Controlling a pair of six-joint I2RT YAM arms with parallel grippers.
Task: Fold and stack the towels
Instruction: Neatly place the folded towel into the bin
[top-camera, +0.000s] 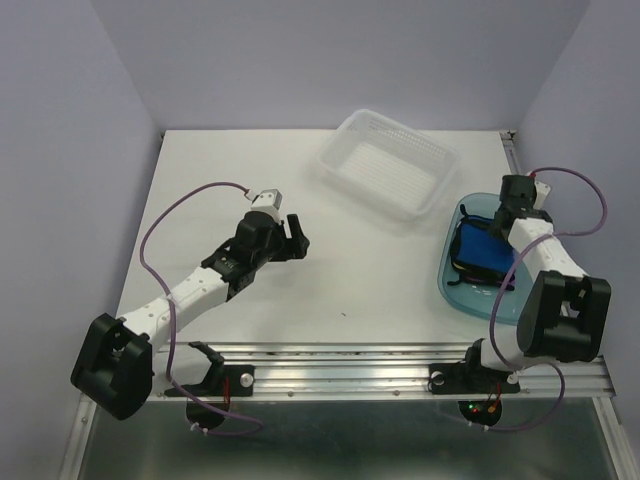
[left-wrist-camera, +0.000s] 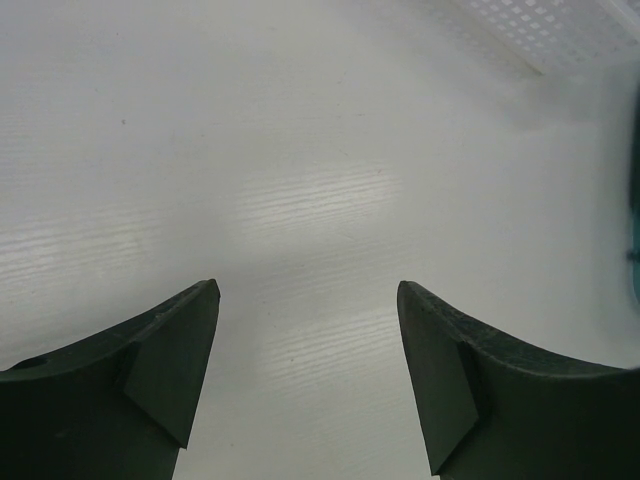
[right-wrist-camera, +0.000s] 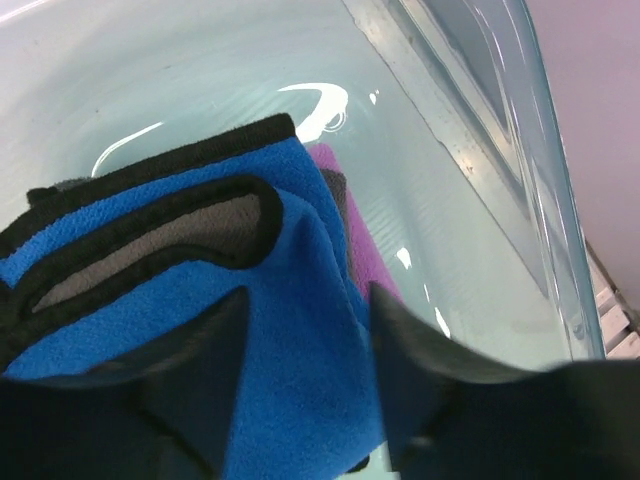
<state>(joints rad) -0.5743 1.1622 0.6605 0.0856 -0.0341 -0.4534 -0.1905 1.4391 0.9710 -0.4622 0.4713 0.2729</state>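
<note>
Right pincer (right-wrist-camera: 307, 296) over towel (right-wrist-camera: 290, 235) lengthwise along tray (right-wrist-camera: 470, 180)

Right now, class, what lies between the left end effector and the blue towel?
Between left end effector and blue towel: bare table, then the tray's rim, per the top view.

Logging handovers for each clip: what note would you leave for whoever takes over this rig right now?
Left pincer: open, empty, above bare table.
Right pincer: open, just over the folded blue towel in the blue-green tray.
Purple towel peeks out beneath the blue one.
Done: towels folded and stacked in the tray.
To do: no loose towel visible; likely just lift the right pincer clear.
</note>
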